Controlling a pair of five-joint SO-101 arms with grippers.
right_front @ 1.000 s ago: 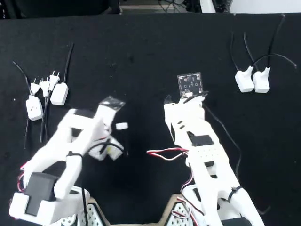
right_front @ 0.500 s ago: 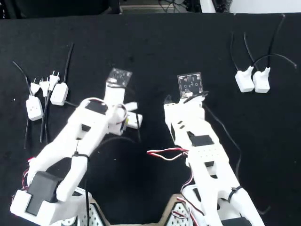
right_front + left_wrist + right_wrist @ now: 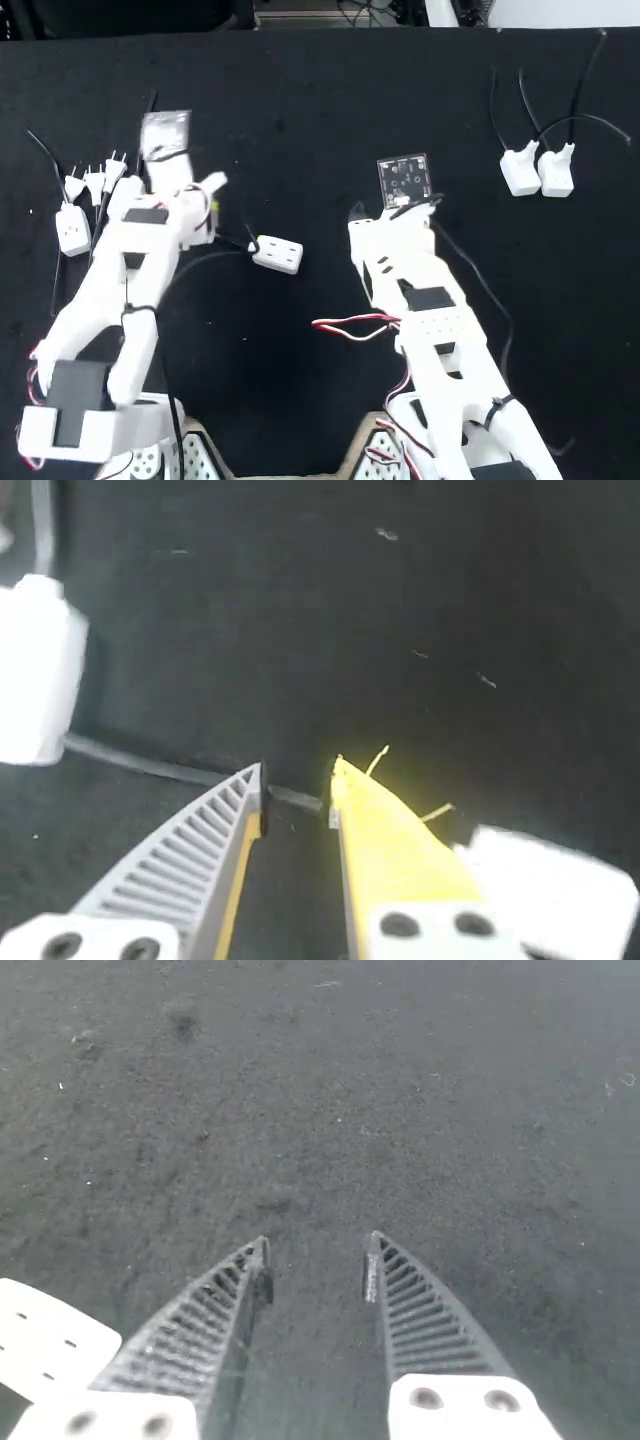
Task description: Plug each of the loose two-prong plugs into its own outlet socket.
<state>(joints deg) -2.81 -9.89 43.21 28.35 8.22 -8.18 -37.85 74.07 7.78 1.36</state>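
Left claw (image 3: 295,780), narrowly parted and holding a plug, hovers beside the plugs (image 3: 117,168); right claw (image 3: 315,1250) gapes, empty.

Lit evenly from above; hardly any shadow on the matte black counter (image 3: 320,90); blown-out white on the outlet socket (image 3: 72,228) at 9 o'clock.

Black felt-like cloth (image 3: 320,90) is covering the whole table, running edge to edge, and up close it's showing pale lint specks (image 3: 486,681). Light is falling evenly from above. Past the far edge, dark gear (image 3: 120,12) is sitting on the left, cables (image 3: 345,10) are tangling mid, a white panel (image 3: 560,10) is showing on the right
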